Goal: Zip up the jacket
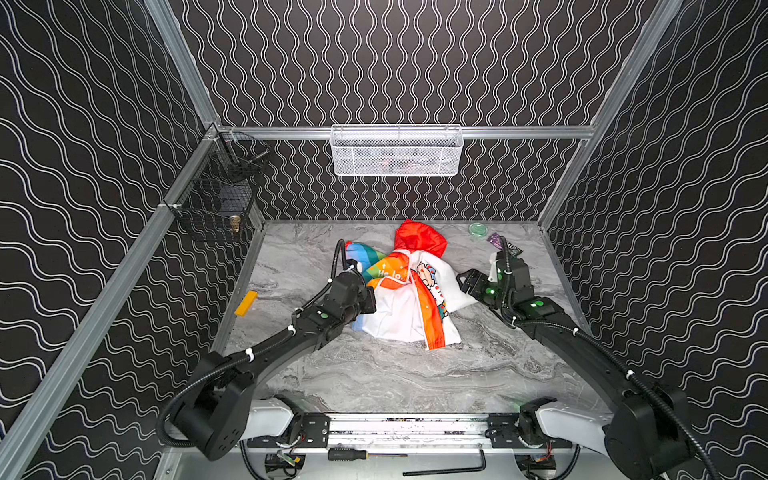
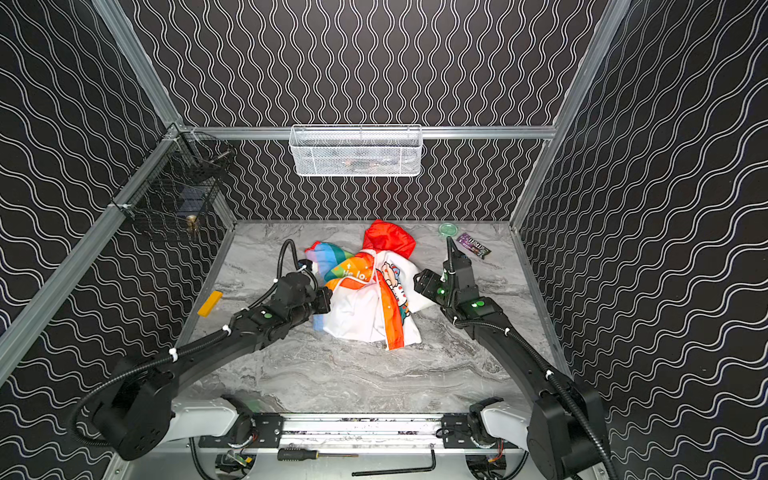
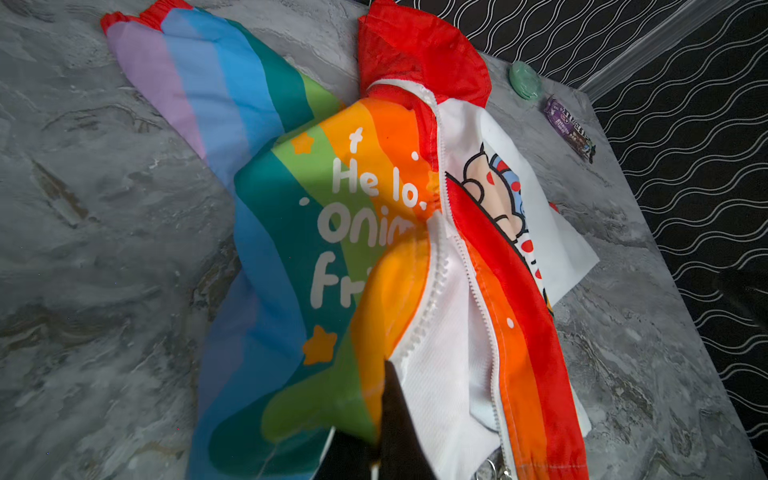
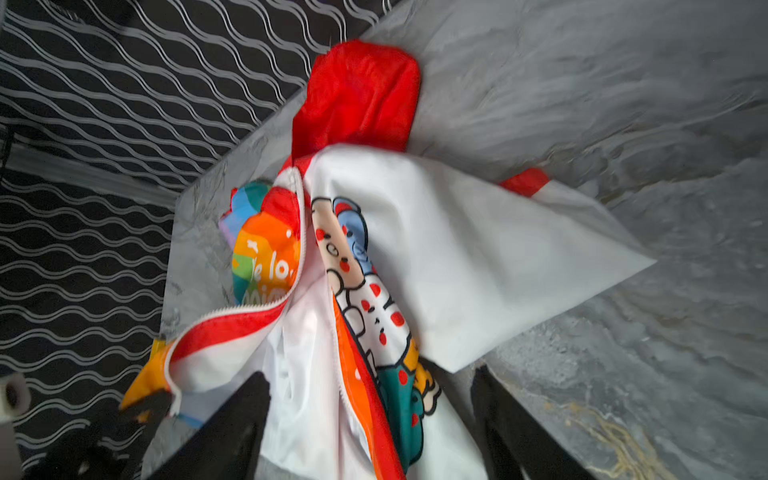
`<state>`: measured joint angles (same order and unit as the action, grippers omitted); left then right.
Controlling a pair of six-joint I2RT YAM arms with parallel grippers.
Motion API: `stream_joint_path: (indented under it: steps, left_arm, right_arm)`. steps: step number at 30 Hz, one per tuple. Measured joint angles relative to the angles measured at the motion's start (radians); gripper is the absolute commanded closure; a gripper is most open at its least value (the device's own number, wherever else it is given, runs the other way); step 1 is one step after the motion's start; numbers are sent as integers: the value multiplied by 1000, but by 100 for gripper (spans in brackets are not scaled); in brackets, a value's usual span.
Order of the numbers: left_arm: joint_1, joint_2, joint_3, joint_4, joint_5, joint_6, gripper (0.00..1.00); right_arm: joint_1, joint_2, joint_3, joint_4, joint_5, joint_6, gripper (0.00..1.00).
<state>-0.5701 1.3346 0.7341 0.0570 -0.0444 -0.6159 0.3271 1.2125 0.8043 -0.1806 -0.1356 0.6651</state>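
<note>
In left wrist view: zipper pull [image 3: 498, 469]

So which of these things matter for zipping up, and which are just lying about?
Job: jacket; left pincer, shut on its edge; right pincer, open, above it.
Lying about: yellow block, green disc, purple wrapper, white basket, black basket, screwdriver, hex key.

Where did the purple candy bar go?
In both top views the purple candy bar lies in the far right corner of the table. It is beside the green disc, to the right of the red hood of the jacket.
</note>
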Motion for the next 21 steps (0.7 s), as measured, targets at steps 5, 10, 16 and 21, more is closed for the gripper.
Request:
stream_joint_path:
  steps: [5, 10, 16, 21]
  left_arm:
    - [2, 23, -55, 16, 53, -40, 100]
    - [8, 31, -122, 95, 131, -66, 100]
    - [14, 83, -166, 212, 219, -117, 100]
    - [16, 82, -206, 268, 253, -146, 100]
  right_arm:
    - [10, -10, -90, 8, -161, 11, 36]
    - [87, -49, -139, 9, -247, 38, 40]
    - [240, -49, -208, 46, -269, 93, 47]
    - [303, -3, -275, 101, -254, 155, 47]
